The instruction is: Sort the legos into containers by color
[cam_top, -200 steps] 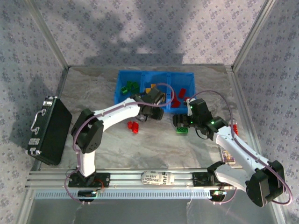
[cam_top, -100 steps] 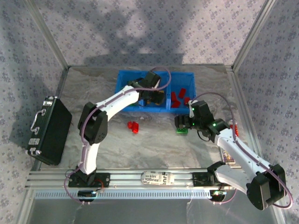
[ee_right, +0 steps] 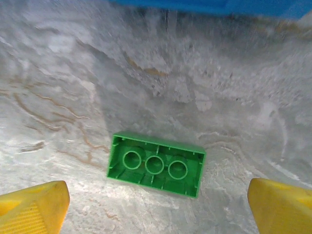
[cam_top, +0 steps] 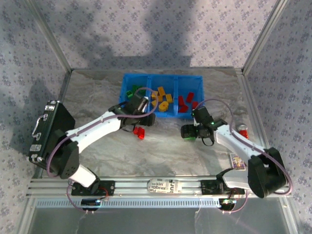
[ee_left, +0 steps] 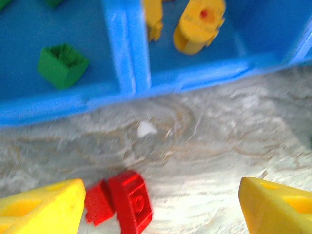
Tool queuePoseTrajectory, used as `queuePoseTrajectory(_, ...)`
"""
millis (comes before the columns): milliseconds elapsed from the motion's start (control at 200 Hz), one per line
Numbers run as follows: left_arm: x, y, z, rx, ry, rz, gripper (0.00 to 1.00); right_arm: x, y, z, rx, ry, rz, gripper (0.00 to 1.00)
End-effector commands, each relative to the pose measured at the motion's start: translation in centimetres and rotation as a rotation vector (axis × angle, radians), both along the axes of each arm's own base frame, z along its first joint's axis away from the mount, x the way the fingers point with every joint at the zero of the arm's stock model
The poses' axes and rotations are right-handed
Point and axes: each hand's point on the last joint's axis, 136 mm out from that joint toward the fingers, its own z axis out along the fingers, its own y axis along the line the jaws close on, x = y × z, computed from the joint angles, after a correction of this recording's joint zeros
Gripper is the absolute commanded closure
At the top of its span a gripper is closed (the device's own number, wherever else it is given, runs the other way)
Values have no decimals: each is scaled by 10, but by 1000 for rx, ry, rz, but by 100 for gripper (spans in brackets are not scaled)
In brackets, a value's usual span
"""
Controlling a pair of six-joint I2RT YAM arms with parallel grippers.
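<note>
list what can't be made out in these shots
- Top external: left gripper covers the blue tray's near left corner, so green legos there can't be counted.
- Top external: right gripper hides most of the green brick.
- Left wrist: red brick blurred, cut by the bottom edge.
- Top external: red thing beside the right arm, too small to name.

My left wrist view's top edge cuts off a yellow plastic brick (ee_left: pixel 152 19); the blurred red plastic pieces (ee_left: pixel 127 202) look like two, perhaps.

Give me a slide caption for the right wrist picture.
Right tool open above an upturned green brick on the marbled table, blue tray just beyond.
</note>
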Motion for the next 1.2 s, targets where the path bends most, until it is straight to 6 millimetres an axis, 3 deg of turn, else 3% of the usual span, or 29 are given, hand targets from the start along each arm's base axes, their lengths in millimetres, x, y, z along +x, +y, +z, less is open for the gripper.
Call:
queuePoseTrajectory(0, -7, 19, 4, -24, -31, 71, 17, -3, 2, -11, -11, 51, -25, 4)
queuePoseTrajectory(305, -26, 59, 7, -109, -76, 156, 13, -6, 11, -37, -82, 129, -7, 9)
queuePoseTrajectory(605, -34, 80, 2, -114, -84, 190, 13, -5, 18, -37, -210, 115, 8, 36)
queuePoseTrajectory(740, -38, 87, 1, -124, -84, 201, 13, 3, 21, -34, -231, 108, 4, 39)
queuePoseTrajectory(805, -41, 90, 0, -126, -84, 205, 13, 4, 19, -35, -259, 121, 3, 38)
queuePoseTrajectory(884, -45, 94, -2, -128, -83, 209, 13, 7, 21, -35, -271, 124, 10, 21)
queuePoseTrajectory(949, -48, 97, -3, -130, -83, 214, 13, 10, 24, -36, -277, 123, 22, 16)
queuePoseTrajectory(1099, -53, 101, -5, -141, -82, 220, 13, 22, 28, -45, -295, 136, 53, 14)
queuePoseTrajectory(1194, -54, 101, -5, -143, -81, 220, 13, 25, 31, -48, -296, 147, 69, 21)
